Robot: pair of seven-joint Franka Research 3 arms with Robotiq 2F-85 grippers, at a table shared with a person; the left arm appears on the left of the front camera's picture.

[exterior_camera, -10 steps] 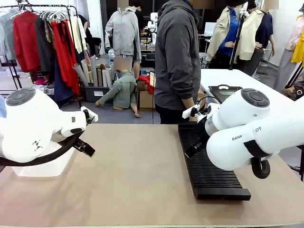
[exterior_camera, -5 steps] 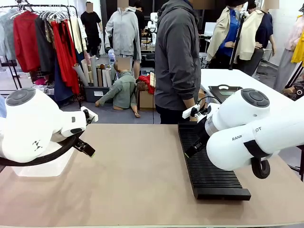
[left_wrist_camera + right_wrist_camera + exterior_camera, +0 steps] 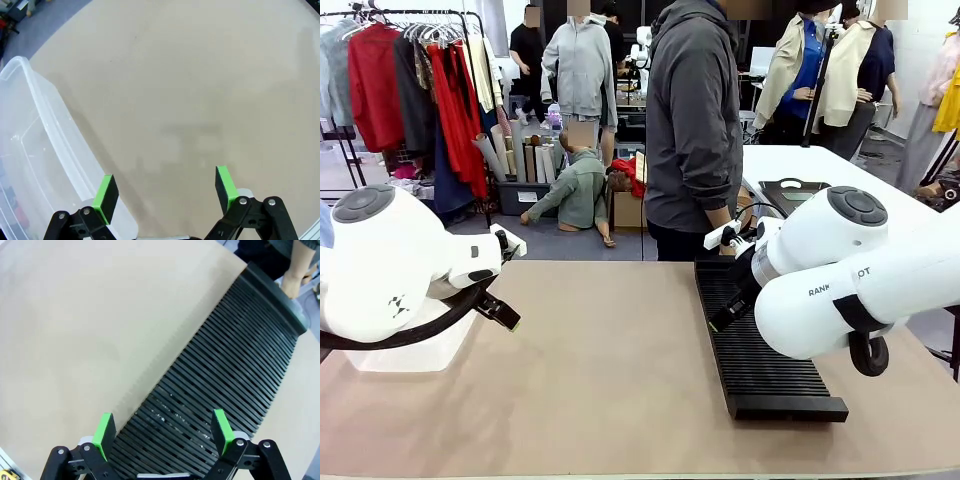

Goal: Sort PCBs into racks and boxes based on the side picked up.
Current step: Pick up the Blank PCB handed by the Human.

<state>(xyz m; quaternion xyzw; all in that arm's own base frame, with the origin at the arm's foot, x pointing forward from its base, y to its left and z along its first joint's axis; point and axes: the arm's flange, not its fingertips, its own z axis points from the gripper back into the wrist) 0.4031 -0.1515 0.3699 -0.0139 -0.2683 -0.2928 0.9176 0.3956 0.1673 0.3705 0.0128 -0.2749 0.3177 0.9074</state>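
The long black slotted rack [image 3: 757, 340] lies on the table's right side, running away from me. In the right wrist view my right gripper [image 3: 162, 432] hangs open above the rack [image 3: 220, 385], nothing between its green pads. My left gripper [image 3: 165, 187] is open over bare tabletop, with the clear plastic tub [image 3: 30, 150] just beside one finger. From the front, the tub [image 3: 420, 355] sits under the left arm. The PCBs are out of view.
A person in a grey hoodie [image 3: 692, 120] stands at the far edge, near the rack's far end, a hand [image 3: 295, 282] by that end. The beige table [image 3: 610, 370] lies bare between the arms. A white table behind holds a black tray [image 3: 795, 190].
Both arms, the rack and the tub have stayed still. Only a person far in the background has walked to the right.
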